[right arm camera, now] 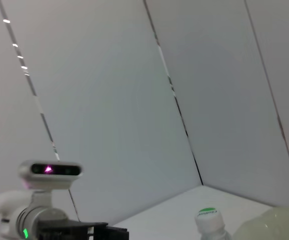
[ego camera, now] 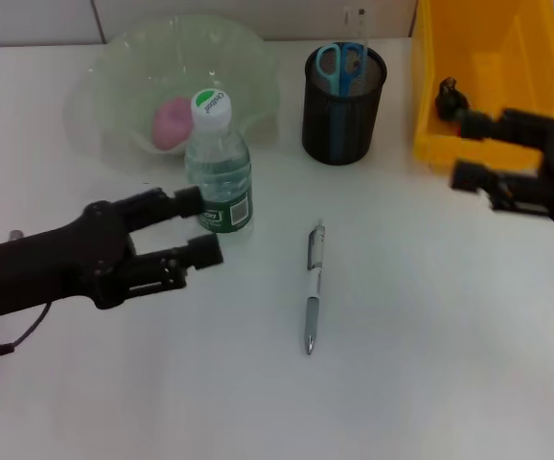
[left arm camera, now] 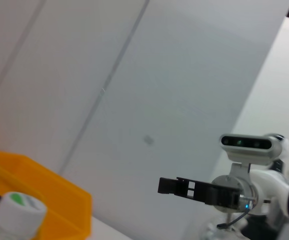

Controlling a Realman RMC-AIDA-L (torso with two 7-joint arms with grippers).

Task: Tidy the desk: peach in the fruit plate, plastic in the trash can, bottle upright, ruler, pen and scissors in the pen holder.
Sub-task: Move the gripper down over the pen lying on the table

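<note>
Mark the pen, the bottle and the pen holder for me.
pen (ego camera: 312,286): head view, middle of its barrel.
bottle (ego camera: 219,177): head view, clear body above the label.
pen holder (ego camera: 342,120): head view, front mesh wall.

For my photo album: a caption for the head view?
Left gripper open beside upright bottle; pen on desk.

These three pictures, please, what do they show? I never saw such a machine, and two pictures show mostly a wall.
It is a two-armed robot tidying a white desk. The head camera looks down; the other two sit on the wrists, aimed up at walls. The left gripper, open, holds nothing beside an upright water bottle. The right gripper, also open and empty, is at the yellow bin. A pen lies on the desk; scissors stand in the black pen holder; a pink fruit sits in the glass plate.
</note>
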